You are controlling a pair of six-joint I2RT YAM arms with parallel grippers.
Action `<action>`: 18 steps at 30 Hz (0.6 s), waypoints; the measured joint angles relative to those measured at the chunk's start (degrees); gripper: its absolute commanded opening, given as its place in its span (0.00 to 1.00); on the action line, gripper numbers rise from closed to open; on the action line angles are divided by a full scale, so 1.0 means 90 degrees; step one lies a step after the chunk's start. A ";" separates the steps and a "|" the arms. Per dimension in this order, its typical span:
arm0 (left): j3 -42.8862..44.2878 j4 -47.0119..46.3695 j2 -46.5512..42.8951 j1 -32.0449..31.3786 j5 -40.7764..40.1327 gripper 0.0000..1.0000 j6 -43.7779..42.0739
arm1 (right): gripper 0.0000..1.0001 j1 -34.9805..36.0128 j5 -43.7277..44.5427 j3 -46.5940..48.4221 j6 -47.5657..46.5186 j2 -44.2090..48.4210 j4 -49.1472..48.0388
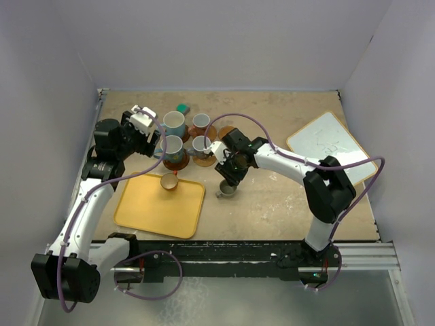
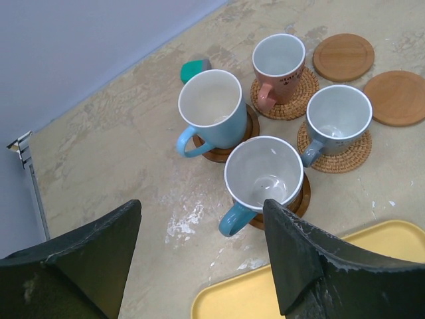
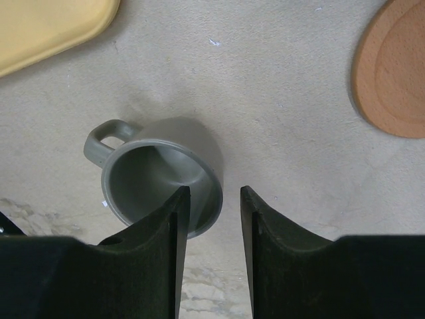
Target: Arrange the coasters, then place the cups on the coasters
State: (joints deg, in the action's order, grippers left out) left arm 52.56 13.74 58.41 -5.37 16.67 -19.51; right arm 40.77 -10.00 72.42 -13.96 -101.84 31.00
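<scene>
A small grey-olive cup point(image 3: 159, 176) stands on the bare table just right of the tray. My right gripper point(image 3: 214, 193) straddles its rim: one finger is inside the cup and the other outside, with a gap still showing, and it is closing. Two light blue cups point(image 2: 211, 109) point(image 2: 264, 174) and two medium cups point(image 2: 279, 60) point(image 2: 339, 116) each stand on a coaster. Beside them lie two bare coasters point(image 2: 343, 56) point(image 2: 398, 98). A small orange cup point(image 1: 169, 181) sits on the yellow tray. My left gripper point(image 2: 201, 206) hangs open and empty, left of the cups.
The yellow tray point(image 1: 146, 210) lies front left. A small teal block point(image 1: 182, 107) sits behind the cups. A white board point(image 1: 329, 146) lies at the right. Walls close the table at the back and sides.
</scene>
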 measured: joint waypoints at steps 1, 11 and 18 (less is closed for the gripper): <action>-0.0005 0.0000 -0.0005 0.0002 0.0000 0.71 0.0000 | 0.36 0.0005 0.0000 0.0000 -0.0002 0.0000 -0.0005; -0.0083 -0.0075 -0.0007 0.0007 -0.0051 0.71 -0.0002 | 0.32 0.0010 0.0000 0.0002 -0.0017 -0.0017 0.0000; -0.0100 -0.0095 -0.0007 0.0007 -0.0053 0.71 -0.0005 | 0.22 0.0010 0.0002 0.0019 -0.0022 -0.0073 0.0000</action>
State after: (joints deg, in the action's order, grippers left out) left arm 51.66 12.88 58.35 -5.30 16.19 -19.55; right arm 40.86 -9.98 72.60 -14.15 -102.50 31.00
